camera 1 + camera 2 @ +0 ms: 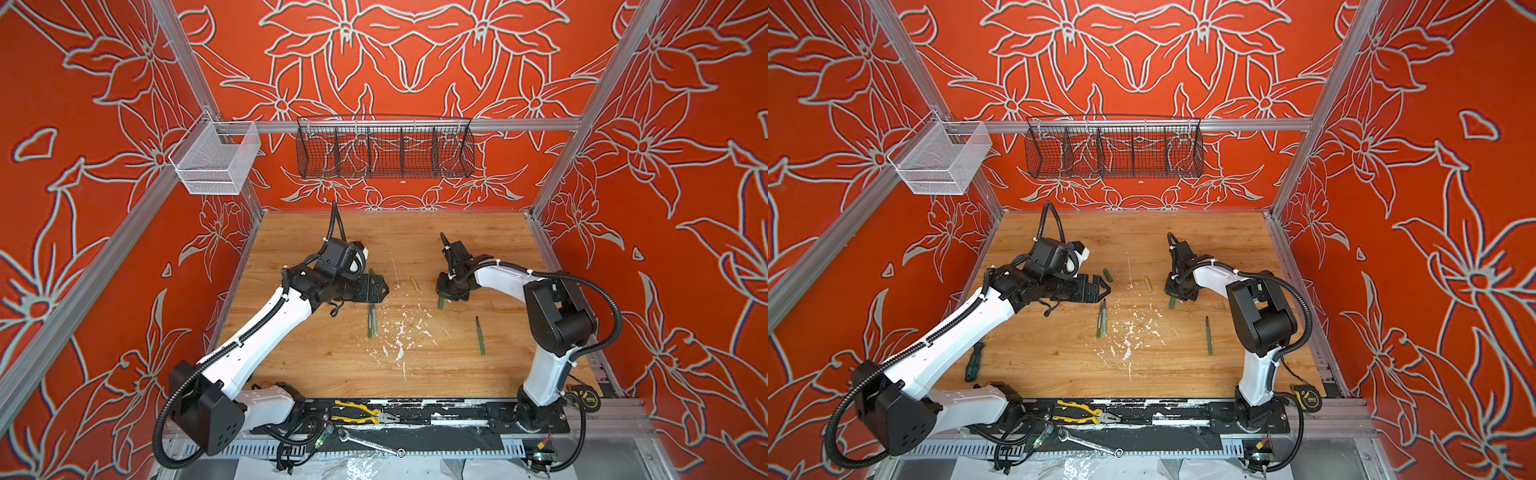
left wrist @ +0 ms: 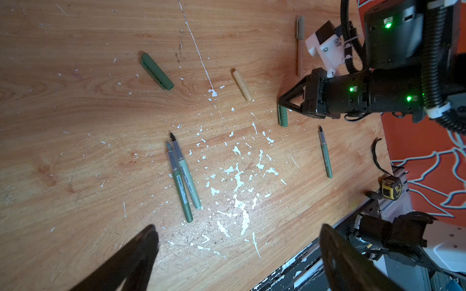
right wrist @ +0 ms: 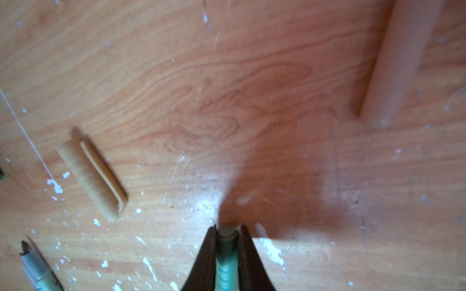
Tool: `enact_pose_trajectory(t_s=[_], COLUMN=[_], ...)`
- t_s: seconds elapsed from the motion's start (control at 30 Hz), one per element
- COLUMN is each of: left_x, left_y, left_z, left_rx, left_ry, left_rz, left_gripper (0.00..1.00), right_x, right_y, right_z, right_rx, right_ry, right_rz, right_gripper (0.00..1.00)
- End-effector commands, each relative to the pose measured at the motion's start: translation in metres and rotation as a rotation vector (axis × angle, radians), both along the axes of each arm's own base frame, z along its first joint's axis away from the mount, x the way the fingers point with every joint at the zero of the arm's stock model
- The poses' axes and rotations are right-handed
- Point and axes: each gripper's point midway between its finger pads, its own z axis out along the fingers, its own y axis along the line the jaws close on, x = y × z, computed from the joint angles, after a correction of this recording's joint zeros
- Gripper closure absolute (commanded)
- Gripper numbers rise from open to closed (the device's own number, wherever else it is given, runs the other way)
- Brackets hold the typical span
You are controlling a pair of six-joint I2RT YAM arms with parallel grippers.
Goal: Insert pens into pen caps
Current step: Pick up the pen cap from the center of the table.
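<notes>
Right gripper [image 3: 227,228] is clamped tight on a pale green cap [image 3: 227,267], with the cap's end poking out past the fingertips. In the left wrist view the same cap [image 2: 283,118] sits low along the wooden table [image 2: 75,126]; cannot tell whether it is lifted or touching. Left gripper [image 2: 238,226] has its jaws wide apart and hovers over the table.

Landmark is the tan cap [image 2: 242,85], lying loose mid-table.
- **Held cap and right gripper:** in a top view the right gripper [image 1: 449,293] is just beside the tan cap [image 1: 413,282], on the right arm's side.
- **Dark green cap** [image 2: 156,71]**:** on the left arm's side of the tan cap, apart from it, close to the left gripper [image 1: 1105,289] tip.
- **Tan pen** [image 2: 300,45]**:** past the tan cap on the right arm's side, partly behind the right arm.
- **Dark green pen** [image 2: 181,191] **and pale green pen** [image 2: 187,176]**:** side by side and touching, tips the same way, nearer the robot bases than the tan cap.
- **Lone green pen** [image 2: 325,156]**:** well apart from the tan cap, toward the bases and the right arm.
- **White flecks** [image 2: 238,176]**:** scattered base-ward of the tan cap, between the pen pair and the lone pen.
</notes>
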Motion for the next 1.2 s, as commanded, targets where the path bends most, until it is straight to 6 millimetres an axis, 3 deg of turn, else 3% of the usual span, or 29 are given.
enact_pose_trajectory(t_s=[0.0,0.3,0.5,0.6,0.87,1.17], left_x=[-0.001,-0.005,-0.014,-0.015,-0.011,-0.012], left_y=[-0.005,-0.023,-0.065,-0.08,-0.113,-0.124], left_z=[-0.003,-0.009,-0.012,-0.021,-0.039,-0.037], left_rx=[-0.028,-0.13,-0.351,-0.378,-0.506,-0.6], left_ry=[0.01,0.016,-0.026,-0.037,0.008,-0.018], left_rz=[-0.014,-0.078,-0.232,-0.279,-0.376,-0.437], left_gripper=[0.02,0.02,0.02,0.02,0.0,0.08], right_x=[-0.014,-0.01,-0.016,-0.02,-0.044,-0.071], right_y=[-0.004,0.009,0.025,0.043,0.09,0.115], right_z=[0.001,0.029,0.044,0.058,0.1,0.141], right_rx=[-0.029,0.037,0.127,0.216,0.415,0.607], right_ry=[0.017,-0.058,-0.074,-0.112,-0.241,-0.355], right_rz=[0.013,0.063,0.098,0.156,0.394,0.534], right_gripper=[0.84,0.84,0.84,0.84,0.84,0.83])
